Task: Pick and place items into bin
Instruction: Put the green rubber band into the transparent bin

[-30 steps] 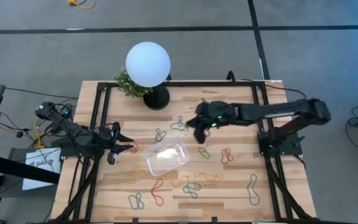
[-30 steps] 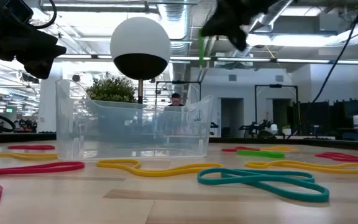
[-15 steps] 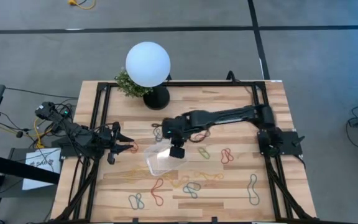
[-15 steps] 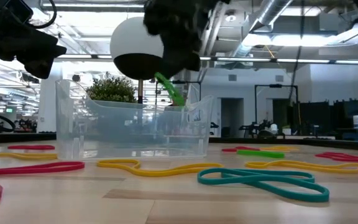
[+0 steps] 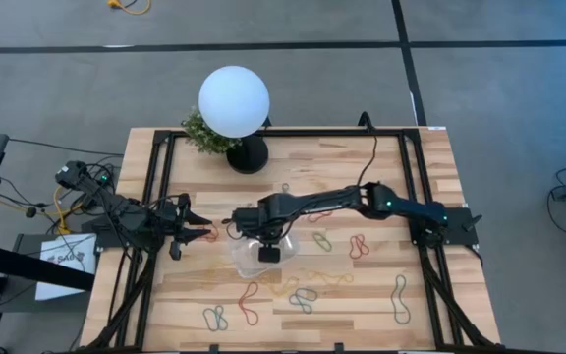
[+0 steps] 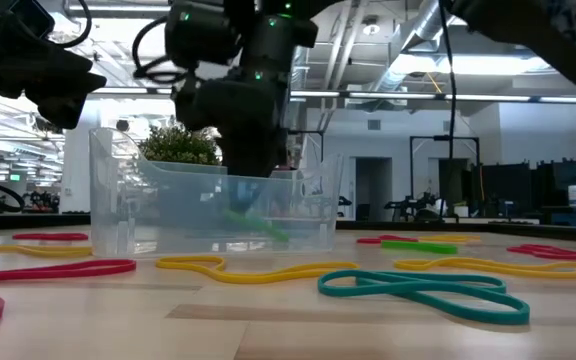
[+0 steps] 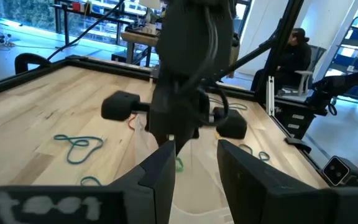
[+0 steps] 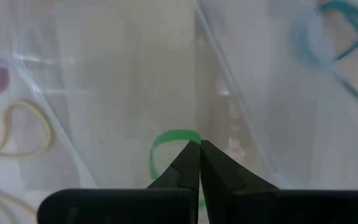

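**A:** Starting at the left edge, what was there?

**B:** The left gripper hung over the table's left side, near the frame rail, fingers spread and holding nothing. A red loop lay on the wood right at its tips.

**A:** And moving inward?

**B:** The clear bin sat near the middle of the table. The right arm reached all the way across from its base on the right, and the right gripper was down inside the bin. Its fingers were pressed together, pinching a green band whose free loop curled out over the bin floor.

**A:** Could you see that from table height?

**B:** Yes. Through the bin wall the green band showed low inside, under the dark gripper body.

**A:** What about the other items?

**B:** Scattered on the wood around the bin. A yellow loop lay just in front of it, a teal figure-eight nearer the low camera, and a red loop to the left in that view. From above, a red loop and a green one lay farther right, well apart from the bin.

**A:** Anything behind?

**B:** A white globe lamp on a black base, beside a small plant, at the far edge.
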